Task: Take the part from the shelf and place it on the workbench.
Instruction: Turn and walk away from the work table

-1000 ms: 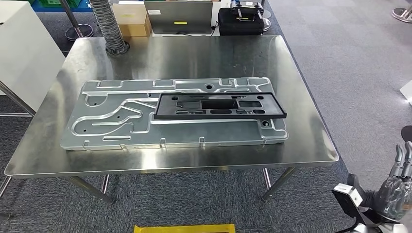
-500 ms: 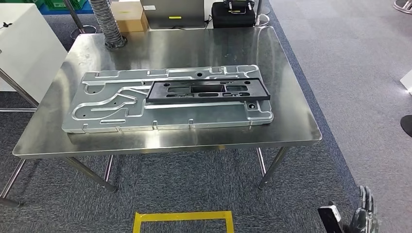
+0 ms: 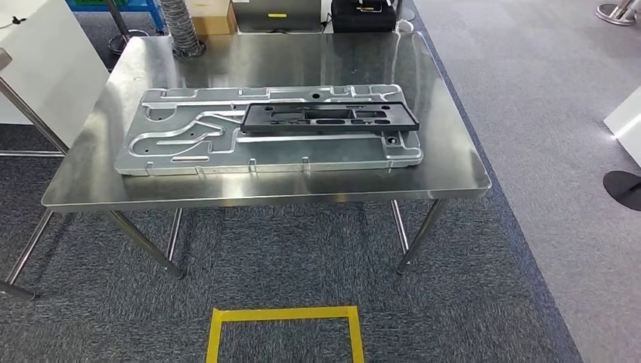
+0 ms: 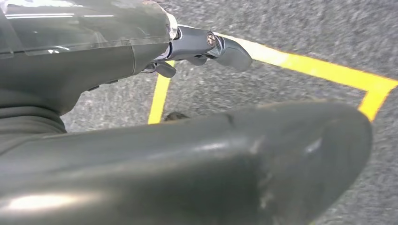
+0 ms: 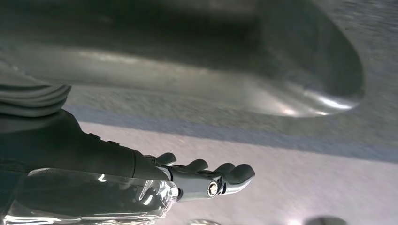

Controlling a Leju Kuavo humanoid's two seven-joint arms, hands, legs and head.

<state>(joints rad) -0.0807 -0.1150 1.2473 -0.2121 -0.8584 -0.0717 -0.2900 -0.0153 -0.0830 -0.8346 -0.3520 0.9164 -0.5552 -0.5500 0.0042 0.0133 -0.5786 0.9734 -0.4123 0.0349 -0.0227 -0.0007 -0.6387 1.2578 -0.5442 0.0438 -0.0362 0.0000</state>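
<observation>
Lying on the metal plate (image 3: 227,144) atop workbench (image 3: 453,178), black part (image 3: 329,118); both robot hands empty, fingers apart

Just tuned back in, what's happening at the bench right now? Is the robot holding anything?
Nothing is being handled. The black part lies flat on the large silver plate, which rests on the steel workbench. The left hand and the right hand hang over the carpet with nothing in them, fingers loosely extended. A yellow tape square marks the floor in front of the bench.
</observation>
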